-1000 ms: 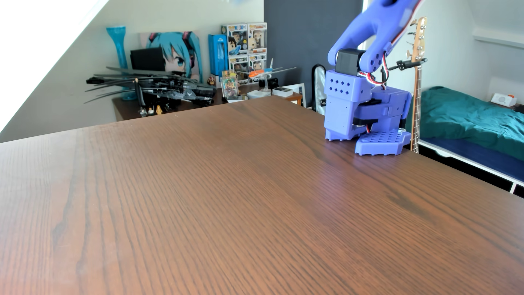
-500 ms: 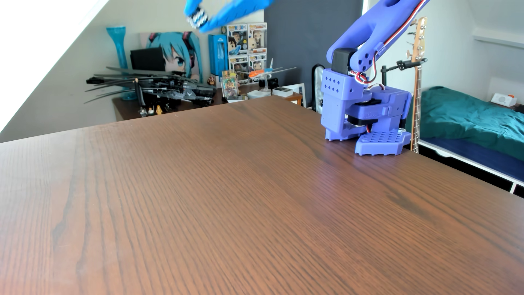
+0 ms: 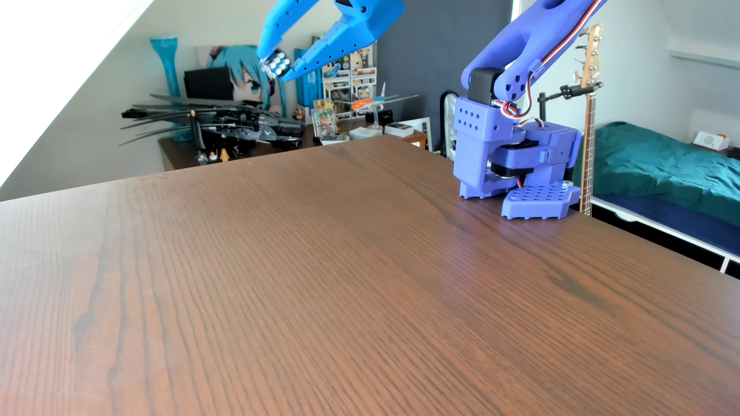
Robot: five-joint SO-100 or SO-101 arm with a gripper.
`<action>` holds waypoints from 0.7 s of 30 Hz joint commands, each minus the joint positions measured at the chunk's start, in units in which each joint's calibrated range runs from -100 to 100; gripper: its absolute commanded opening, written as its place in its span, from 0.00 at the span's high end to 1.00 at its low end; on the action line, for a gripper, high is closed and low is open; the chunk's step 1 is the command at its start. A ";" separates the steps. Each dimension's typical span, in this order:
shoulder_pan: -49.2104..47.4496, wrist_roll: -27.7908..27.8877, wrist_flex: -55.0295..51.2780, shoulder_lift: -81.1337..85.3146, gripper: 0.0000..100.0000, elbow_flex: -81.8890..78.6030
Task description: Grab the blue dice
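— High above the far left part of the desk (image 3: 360, 280), what's the gripper (image 3: 280, 66) doing?
— It has its two bright blue tips pinched onto the blue dice (image 3: 277, 64), white pips facing the camera.
— So the dice is off the wood?
— Well clear of it, hanging in the air past the desk's far edge as this view shows it.
— And the arm's base (image 3: 516, 160)?
— It sits at the desk's far right edge, near the corner, beside a guitar (image 3: 588, 120)
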State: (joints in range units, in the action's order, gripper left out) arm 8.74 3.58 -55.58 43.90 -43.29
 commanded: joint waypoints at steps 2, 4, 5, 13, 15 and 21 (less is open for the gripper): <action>-0.31 -0.16 1.07 0.26 0.79 0.62; -0.31 -0.16 1.07 0.26 0.81 0.62; -0.31 -0.16 1.07 0.35 0.81 0.62; -1.86 -0.80 0.48 6.71 0.87 0.62; -3.50 -1.85 -1.92 15.75 0.93 0.62; -13.48 -1.06 -13.98 44.30 0.98 -2.73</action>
State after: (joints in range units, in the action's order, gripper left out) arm -1.26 1.91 -64.54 72.32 -44.28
